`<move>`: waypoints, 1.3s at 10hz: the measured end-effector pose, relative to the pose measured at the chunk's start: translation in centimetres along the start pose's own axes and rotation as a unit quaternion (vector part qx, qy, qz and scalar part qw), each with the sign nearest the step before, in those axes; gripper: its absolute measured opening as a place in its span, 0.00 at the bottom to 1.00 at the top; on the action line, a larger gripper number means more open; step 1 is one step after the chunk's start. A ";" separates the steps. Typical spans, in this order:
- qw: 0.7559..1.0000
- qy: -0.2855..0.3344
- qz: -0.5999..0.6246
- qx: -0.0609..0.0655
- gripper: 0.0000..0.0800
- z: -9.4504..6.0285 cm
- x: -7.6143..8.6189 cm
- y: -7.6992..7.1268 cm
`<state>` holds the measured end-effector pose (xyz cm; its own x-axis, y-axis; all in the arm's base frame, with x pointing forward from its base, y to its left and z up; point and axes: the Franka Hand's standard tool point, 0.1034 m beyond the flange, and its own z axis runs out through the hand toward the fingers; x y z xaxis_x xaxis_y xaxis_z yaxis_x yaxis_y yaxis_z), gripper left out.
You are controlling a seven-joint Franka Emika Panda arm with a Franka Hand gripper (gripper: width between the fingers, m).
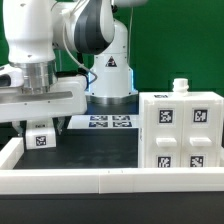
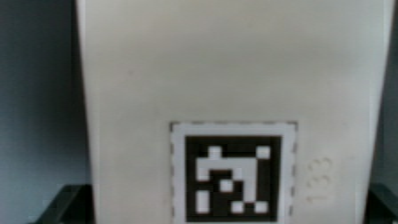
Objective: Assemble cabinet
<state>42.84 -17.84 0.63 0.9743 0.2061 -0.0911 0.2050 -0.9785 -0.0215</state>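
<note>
The cabinet (image 1: 185, 135), a large white box body with several black-and-white tags on its front, stands on the black table at the exterior view's right. My gripper (image 1: 40, 126) is at the exterior view's left, well apart from the cabinet. It is closing around a small white tagged piece (image 1: 40, 138) that still stands on the table. In the wrist view this white piece (image 2: 222, 80) fills most of the picture, with its tag (image 2: 231, 172) near my gripper (image 2: 214, 218). A dark finger (image 2: 63, 205) shows at each side of it.
The marker board (image 1: 108, 122) lies flat in front of the robot base (image 1: 108, 75). A low white rail (image 1: 70, 180) runs along the table's front edge and up the exterior view's left side. A small white knob (image 1: 180, 87) sticks up from the cabinet's top.
</note>
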 end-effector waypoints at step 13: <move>0.999 0.035 0.025 0.002 0.70 -16.6 6.8 -13.7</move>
<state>48.21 -3.08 16.80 0.9874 0.1563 -0.0229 0.1558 -0.9875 -0.0231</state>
